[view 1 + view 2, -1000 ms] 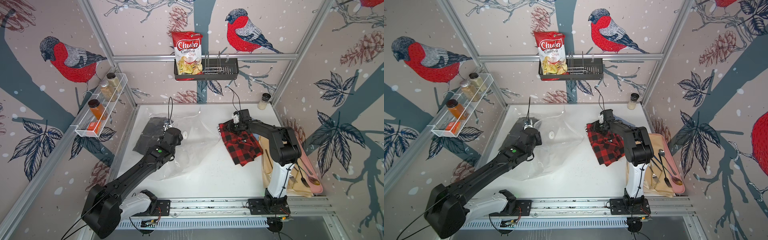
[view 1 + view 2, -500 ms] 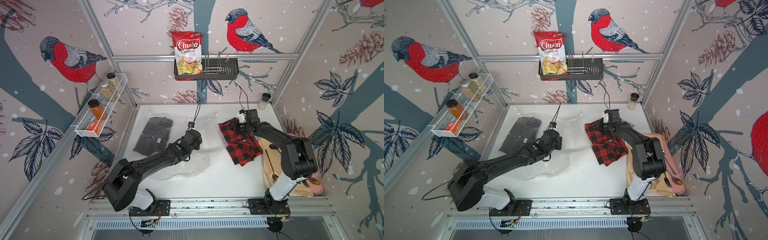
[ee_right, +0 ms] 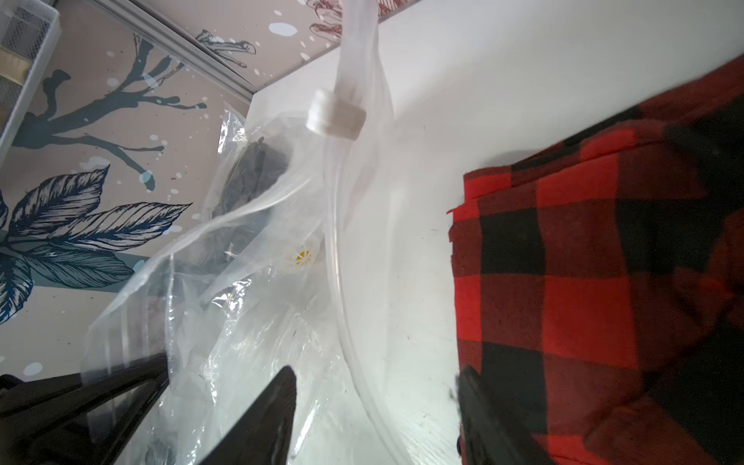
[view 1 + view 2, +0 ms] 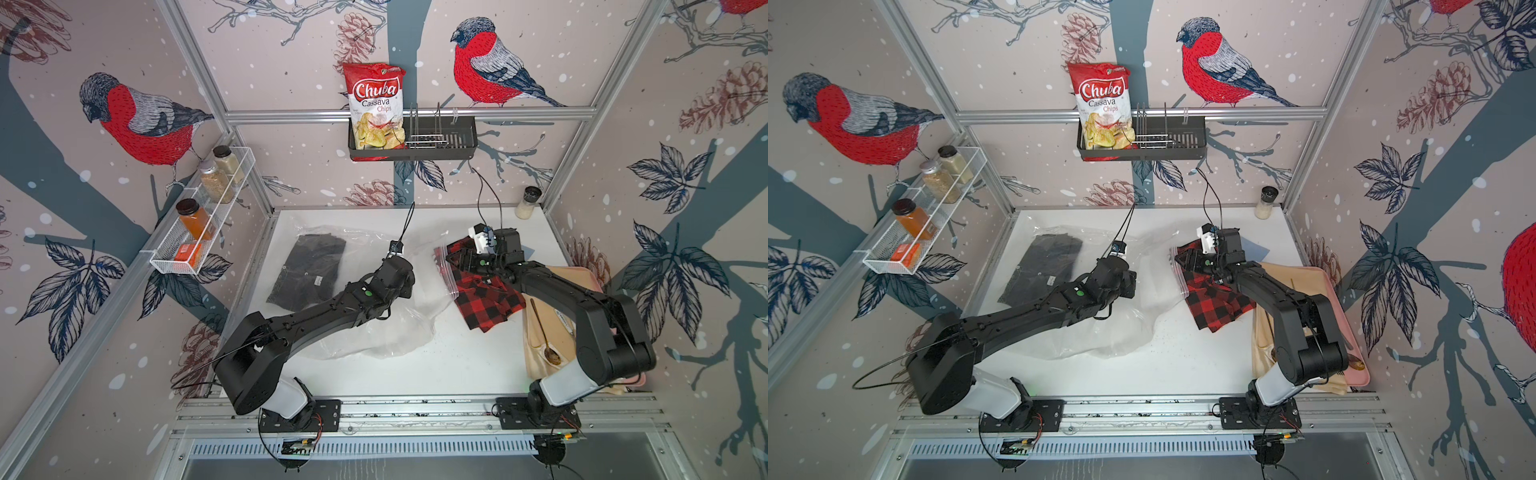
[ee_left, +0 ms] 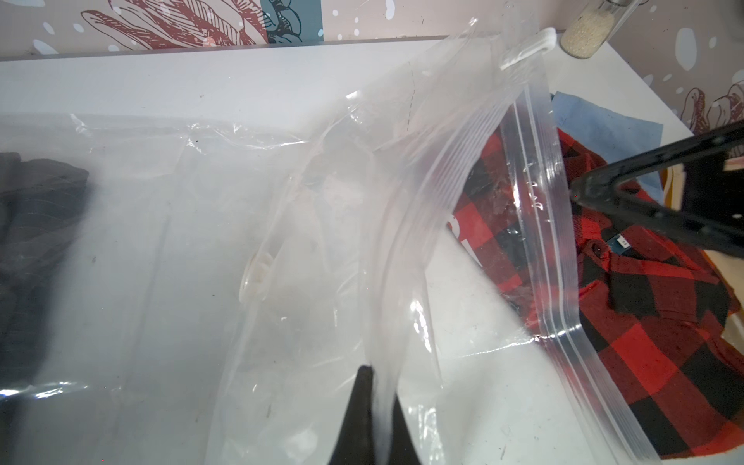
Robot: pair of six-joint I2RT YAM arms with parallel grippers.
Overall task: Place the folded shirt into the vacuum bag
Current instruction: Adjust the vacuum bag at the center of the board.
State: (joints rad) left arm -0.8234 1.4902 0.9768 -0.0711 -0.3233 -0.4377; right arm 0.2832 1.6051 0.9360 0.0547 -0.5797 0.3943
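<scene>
The vacuum bag (image 4: 374, 336) (image 4: 1100, 332) lies crinkled across the table's middle, with a black garment (image 4: 311, 270) inside its far left end. My left gripper (image 5: 376, 374) (image 4: 409, 276) is shut on the bag's upper layer and holds it raised, so the mouth gapes. The round white valve (image 5: 253, 277) (image 3: 302, 255) shows through the plastic. The folded shirt (image 4: 486, 299) (image 4: 1217, 303), red and black plaid, lies right of the bag with the zip-seal edge (image 5: 539, 225) draped over its left side. My right gripper (image 3: 374, 374) (image 4: 457, 259) stands open at the shirt's left edge.
A blue cloth (image 5: 596, 125) lies behind the shirt. A pink tray (image 4: 1350, 316) with a beige cloth and a spoon (image 4: 544, 332) sits along the right wall. A spice jar (image 4: 528, 203) stands in the far right corner. Wall racks hang at the left and back.
My left arm has swung right with the bag's upper layer, dragging the bag's mouth toward the plaid shirt. My right gripper has opened wider at the shirt's edge.
</scene>
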